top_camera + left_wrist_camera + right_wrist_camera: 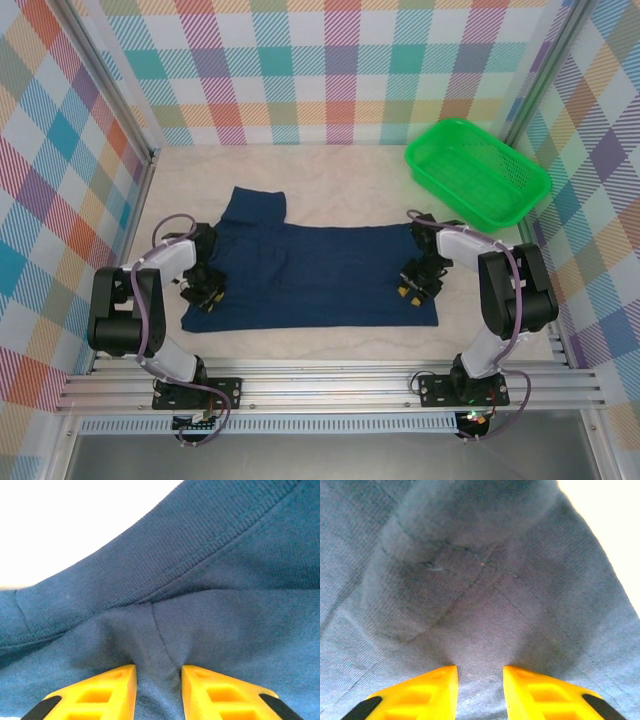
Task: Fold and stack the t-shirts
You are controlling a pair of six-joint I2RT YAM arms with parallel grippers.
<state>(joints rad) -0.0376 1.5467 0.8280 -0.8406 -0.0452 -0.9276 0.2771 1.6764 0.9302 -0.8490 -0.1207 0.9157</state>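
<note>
The dark navy t-shirt (310, 270) lies spread flat across the middle of the table, one sleeve sticking out toward the back left. My left gripper (205, 292) sits on its left edge. In the left wrist view the yellow fingers (115, 690) straddle a ridge of navy cloth (159, 645) just below a ribbed hem (200, 545). My right gripper (412, 288) is down on the shirt's right edge. There its fingers (535, 692) are part open around a fold of the fabric (480, 630), which puckers toward the jaws.
A green plastic basket (450, 195) stands at the back right, close behind the right arm. Checked walls enclose the table on three sides. Bare pale tabletop (330, 180) lies behind the shirt, with a narrow strip in front of it.
</note>
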